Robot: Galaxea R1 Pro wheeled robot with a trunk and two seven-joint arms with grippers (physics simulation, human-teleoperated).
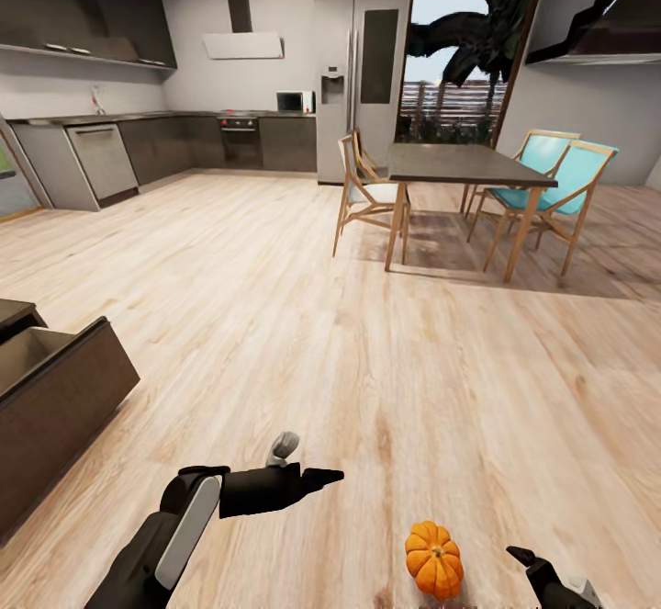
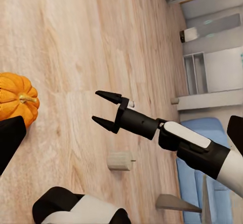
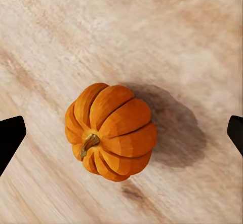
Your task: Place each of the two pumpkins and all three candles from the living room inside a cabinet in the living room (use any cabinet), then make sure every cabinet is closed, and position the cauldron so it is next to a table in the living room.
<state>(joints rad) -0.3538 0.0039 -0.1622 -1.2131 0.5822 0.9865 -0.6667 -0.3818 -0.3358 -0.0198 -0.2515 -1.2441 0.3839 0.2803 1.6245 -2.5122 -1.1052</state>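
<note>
Item: pumpkin [image 3: 110,132], one, bright orange, ribbed, with a short tan stem. It sits on the pale wood floor [image 1: 367,361] at your lower right in the head view, upright so the stem points up. Expect it to be light and rigid, with a smooth rind that could slip or roll; the ribs offer grooves for the pads. Take it across its widest girth, pads on opposite ribs, clear of the stem (a bite too high will likely squeeze it out).

Right gripper [image 3: 121,135]: spread wide, nothing in it, poised directly above the pumpkin with one dark fingertip showing at each edge of the right wrist view and the fruit centred between them. You look set to descend and close; its height above the fruit cannot be told.

Left gripper [image 1: 312,479]: empty, held out level above the floor, pointing towards the right. Its fingers are parted wide.

Nearby: a small stubby beige candle [image 1: 283,448] on the floor near the right gripper.

Further: the dark-brown cabinet [image 1: 55,407] at your left, a drawer pulled out showing a pale interior, ready to receive the pumpkin.
</note>
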